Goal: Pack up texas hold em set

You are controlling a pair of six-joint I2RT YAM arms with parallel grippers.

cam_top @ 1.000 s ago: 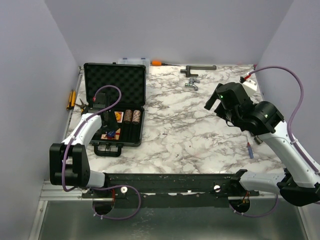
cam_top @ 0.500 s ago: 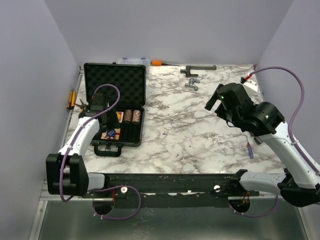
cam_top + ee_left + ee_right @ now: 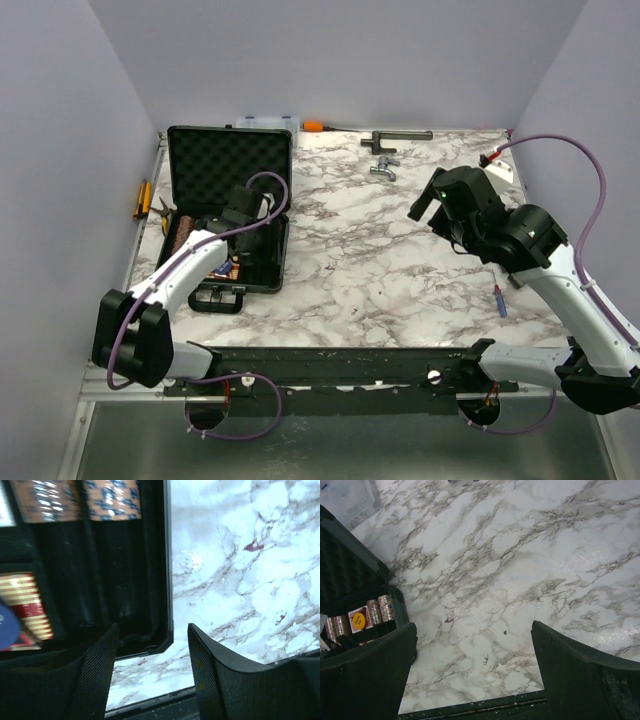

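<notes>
Marble tabletop (image 3: 380,260), lavender walls (image 3: 340,50)

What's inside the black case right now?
The case holds brown chip stacks, a red card deck and a blue token in its slots. The left arm covers part of the tray from above, hiding the rest.

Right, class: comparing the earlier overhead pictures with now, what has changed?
The left gripper swung from the left side of the case to its right near corner, open and empty. A brown chip stack now shows at the tray's left. The right gripper and open case stayed put.
</notes>
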